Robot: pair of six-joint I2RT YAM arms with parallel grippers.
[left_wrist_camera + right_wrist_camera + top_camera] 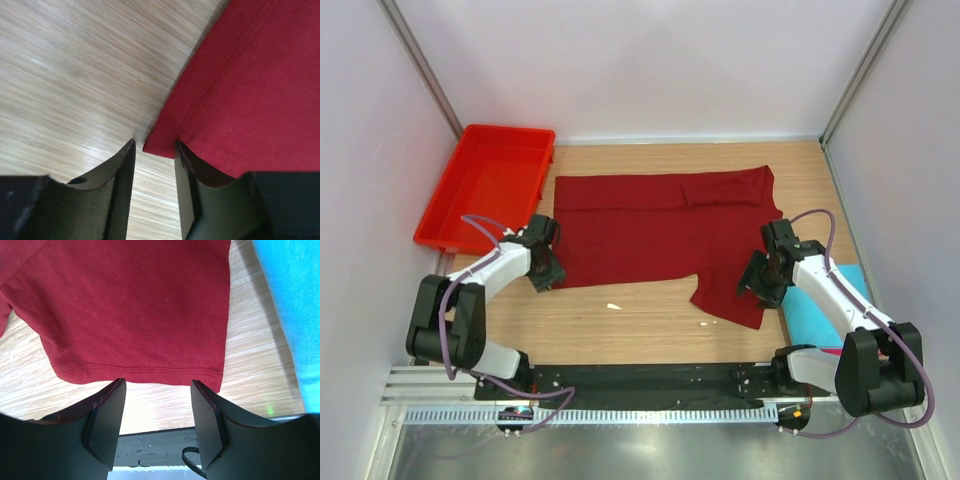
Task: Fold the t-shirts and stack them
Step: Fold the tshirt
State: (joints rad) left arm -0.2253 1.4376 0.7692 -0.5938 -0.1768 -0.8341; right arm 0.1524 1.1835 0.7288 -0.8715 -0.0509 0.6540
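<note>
On the table [650,325] the maroon t-shirt [650,235] lies spread — folding barely begun. Left gripper [155,146] and right gripper [158,385] gape at its edges.

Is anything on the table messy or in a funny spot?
Yes. A tiny white scrap lies on the table, just below the near edge of the maroon t-shirt; what it is cannot be told. The shirt itself lies unevenly, one flap jutting toward the right gripper.
</note>
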